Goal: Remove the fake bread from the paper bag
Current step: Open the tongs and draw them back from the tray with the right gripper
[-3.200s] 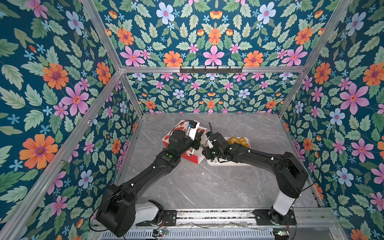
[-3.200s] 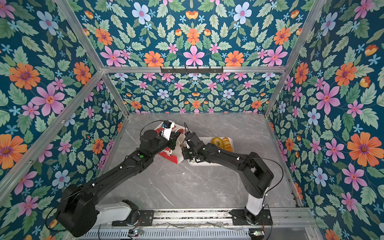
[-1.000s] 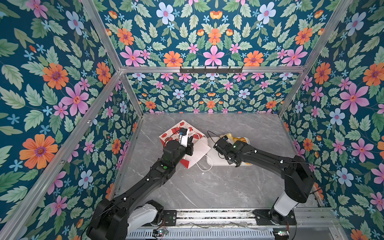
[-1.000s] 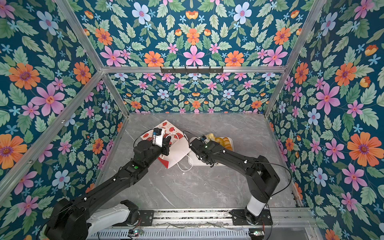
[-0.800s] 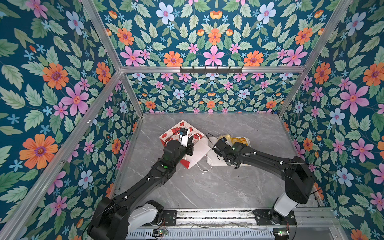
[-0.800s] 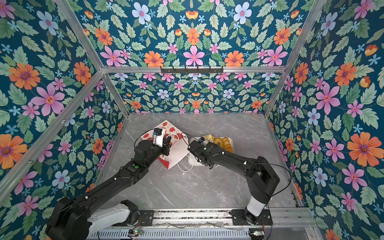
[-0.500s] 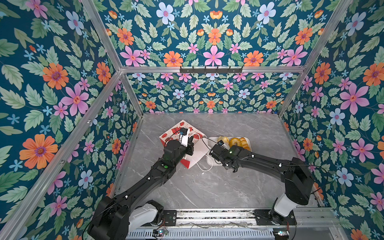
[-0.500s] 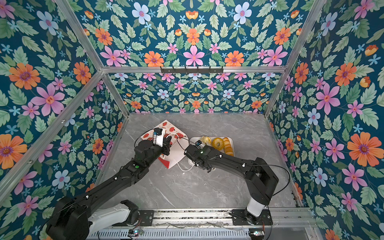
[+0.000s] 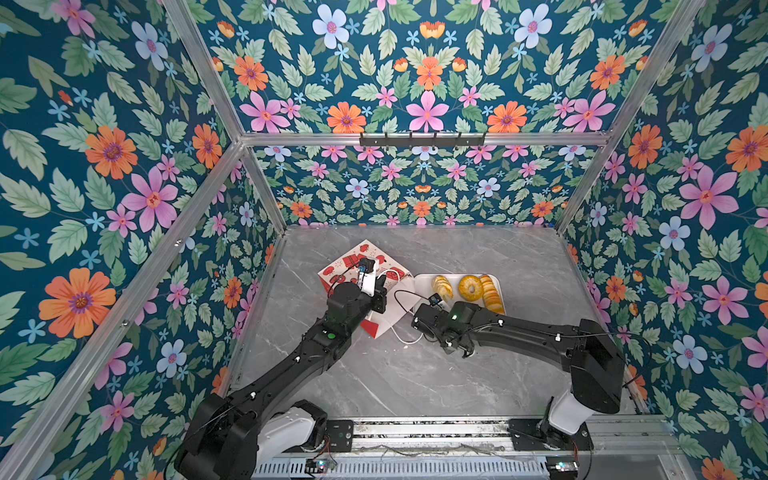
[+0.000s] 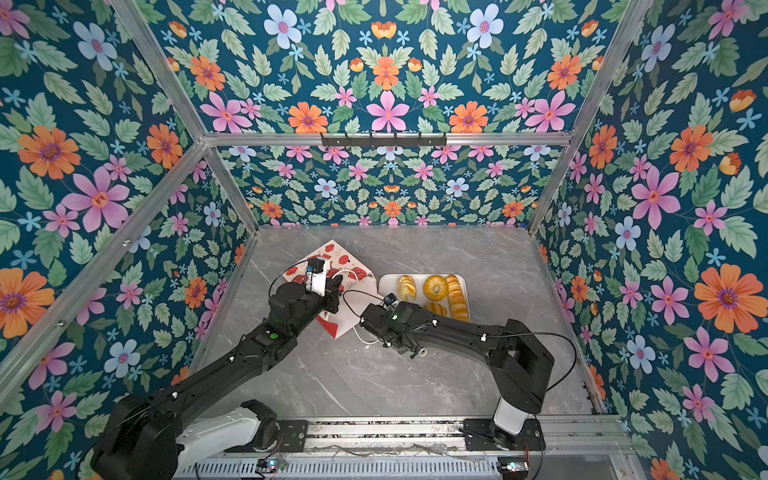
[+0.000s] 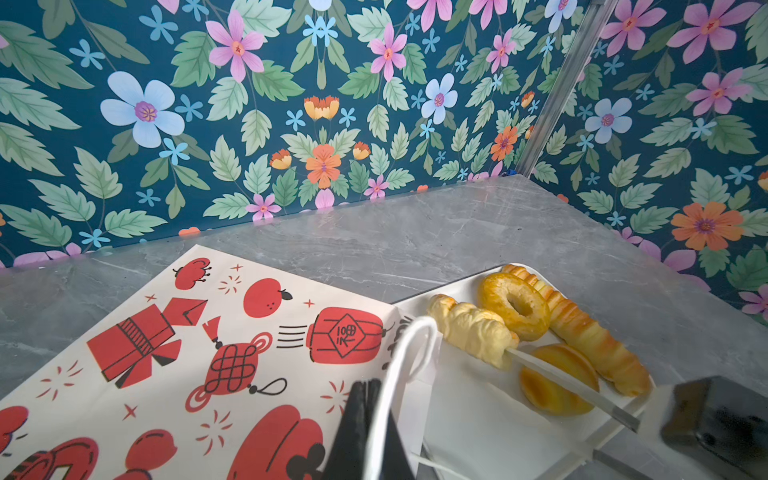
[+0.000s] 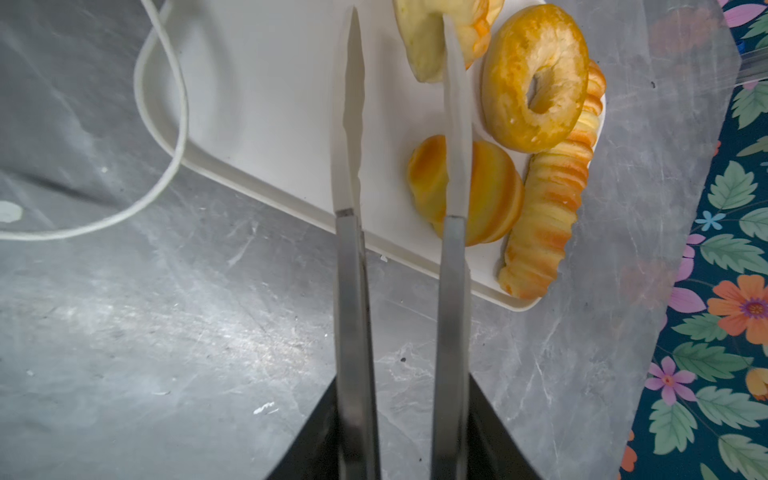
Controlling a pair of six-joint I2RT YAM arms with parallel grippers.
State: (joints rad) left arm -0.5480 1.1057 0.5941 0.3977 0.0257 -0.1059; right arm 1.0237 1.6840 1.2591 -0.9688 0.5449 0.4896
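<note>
Right wrist view showed the right claw (image 12: 400,18) open. Its two long thin fingers (image 12: 347,124) were apart with nothing between them, and they reached out over the white tray (image 12: 270,104). One finger crossed above the small ridged bun (image 12: 486,195), and its tip was at the pale twisted roll (image 12: 419,50); whether it touched could not be told. The ring donut (image 12: 536,79) and the long twisted stick (image 12: 544,216) lay on the tray too, so all the fake bread (image 9: 469,286) that showed was on the tray, out of the paper bag (image 11: 208,353). In both top views the right arm (image 9: 519,332) stretched low to the tray's near side. The left arm (image 10: 249,349) reached to the bag, which was opened out just beside the tray. The left claw (image 11: 360,388) was closed at the bag's end next to the tray, with a white cord handle (image 11: 399,365) just beside it.
</note>
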